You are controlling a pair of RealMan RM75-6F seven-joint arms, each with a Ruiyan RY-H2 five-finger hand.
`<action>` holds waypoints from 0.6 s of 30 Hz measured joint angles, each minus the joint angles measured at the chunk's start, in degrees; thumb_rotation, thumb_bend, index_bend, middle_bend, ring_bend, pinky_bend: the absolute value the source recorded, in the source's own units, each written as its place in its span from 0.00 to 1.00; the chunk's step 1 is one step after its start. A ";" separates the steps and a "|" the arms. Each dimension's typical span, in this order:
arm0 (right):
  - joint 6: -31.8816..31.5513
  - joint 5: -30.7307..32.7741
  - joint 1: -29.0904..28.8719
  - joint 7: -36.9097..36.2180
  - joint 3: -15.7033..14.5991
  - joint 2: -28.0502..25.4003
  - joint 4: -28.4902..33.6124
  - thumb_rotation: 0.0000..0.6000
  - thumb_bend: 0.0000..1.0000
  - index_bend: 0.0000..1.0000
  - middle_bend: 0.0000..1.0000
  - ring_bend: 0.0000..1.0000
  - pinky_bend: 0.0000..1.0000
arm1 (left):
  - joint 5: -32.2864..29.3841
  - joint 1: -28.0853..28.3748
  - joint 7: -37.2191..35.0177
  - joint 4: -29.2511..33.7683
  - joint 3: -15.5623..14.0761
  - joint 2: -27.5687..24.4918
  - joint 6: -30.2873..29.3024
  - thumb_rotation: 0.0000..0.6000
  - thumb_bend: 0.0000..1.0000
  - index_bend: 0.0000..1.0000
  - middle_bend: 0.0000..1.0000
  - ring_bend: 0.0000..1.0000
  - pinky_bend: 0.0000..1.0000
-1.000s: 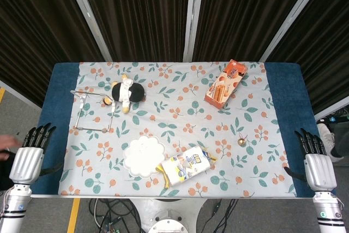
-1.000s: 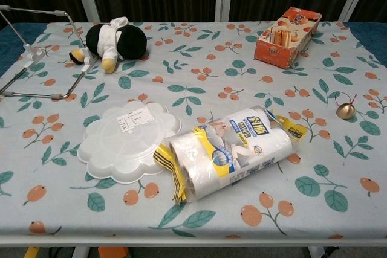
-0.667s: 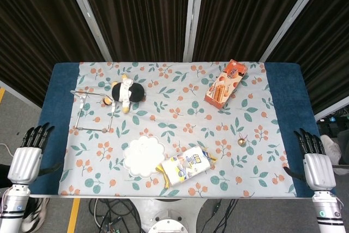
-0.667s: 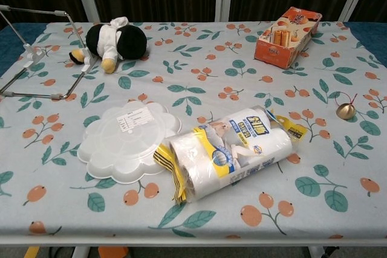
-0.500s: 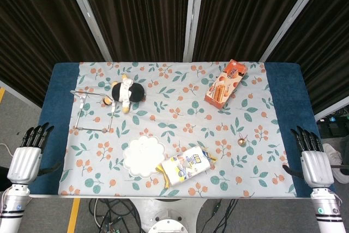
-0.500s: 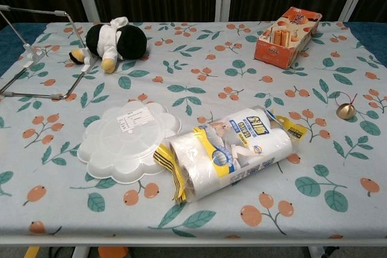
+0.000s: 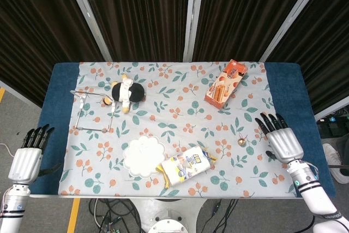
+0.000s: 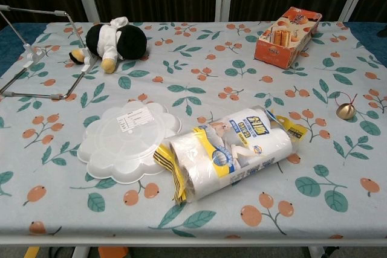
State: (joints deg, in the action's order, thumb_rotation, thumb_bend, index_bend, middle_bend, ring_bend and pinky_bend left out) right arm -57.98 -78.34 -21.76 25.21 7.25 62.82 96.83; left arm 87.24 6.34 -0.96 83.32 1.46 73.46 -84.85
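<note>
**Two empty hands at the table's edges**

Both hands hold nothing. The right hand (image 7: 282, 141) hovers over the right part of the table (image 7: 283, 88), fingers spread wide, just beside a small brass bell (image 7: 241, 142) that lies on the floral cloth (image 7: 174, 102); the two are apart. The left hand (image 7: 27, 155) hangs off the table's left edge, fingers straight and close together, well apart from everything; nearest to it is a bent wire frame (image 7: 92, 112). A black-and-white plush toy (image 7: 126, 93) lies beside that frame. Near the front edge sits a white flower-shaped lid (image 7: 143, 155), touching a wrapped pack of paper rolls (image 7: 185, 166). An orange snack box (image 7: 226, 84) rests towards the far right.
</note>
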 measured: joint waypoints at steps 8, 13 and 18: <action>7.39 9.69 -7.89 10.54 0.41 1.86 2.19 1.00 0.19 0.01 0.00 0.00 0.00 | -0.09 -0.02 -0.91 -0.66 -0.05 -0.02 0.18 1.00 0.02 0.07 0.00 0.00 0.02; 8.76 12.12 -10.51 12.84 -0.09 3.83 1.93 1.00 0.21 0.04 0.00 0.00 0.00 | -0.24 -0.18 -1.76 -1.11 -0.01 -0.10 0.06 1.00 0.02 0.07 0.00 0.00 0.02; 9.16 14.47 -12.21 14.38 -1.13 6.02 0.98 1.00 0.21 0.08 0.00 0.00 0.00 | -0.19 -0.35 -2.40 -1.67 -0.20 0.03 0.03 1.00 0.02 0.07 0.00 0.00 0.02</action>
State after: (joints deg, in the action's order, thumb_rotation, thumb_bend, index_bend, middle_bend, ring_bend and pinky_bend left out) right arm -48.83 -63.87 -33.98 39.59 6.12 68.84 97.81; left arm 87.05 5.98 -3.36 81.65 1.26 73.50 -84.81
